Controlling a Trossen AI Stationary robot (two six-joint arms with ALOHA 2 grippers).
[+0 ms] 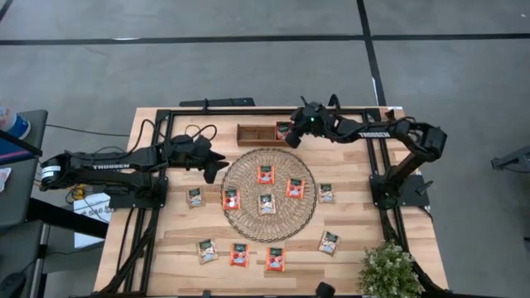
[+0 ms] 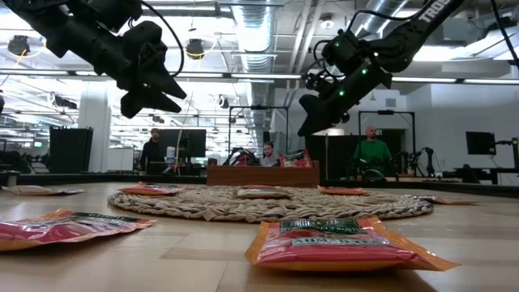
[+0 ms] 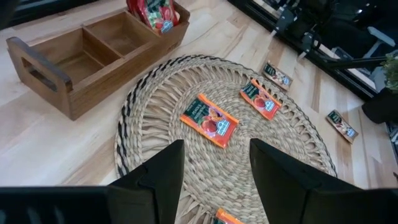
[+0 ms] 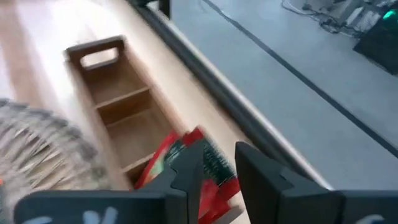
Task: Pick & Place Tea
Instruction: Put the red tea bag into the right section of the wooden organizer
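Note:
Several red-orange and pale tea sachets lie flat, some on the round woven mat [image 1: 267, 219], such as one [image 1: 265, 175], others on the bare wood, such as one [image 1: 239, 255]. Red sachets stand in the right-end compartment of the wooden tray [image 1: 257, 132]. My right gripper [image 4: 219, 152] hovers open just above those sachets, clear of the tray in the low view [image 2: 308, 120]. My left gripper [image 3: 214, 177] hangs open over the mat's left edge [image 1: 217, 170] with nothing between its fingers.
The tray's other two compartments [image 4: 118, 99] show bare wood. A small potted plant [image 1: 389, 269] stands at the near right corner. Black frame rails [image 1: 383, 165] run along both table sides. People sit in the room beyond the far edge [image 2: 373, 150].

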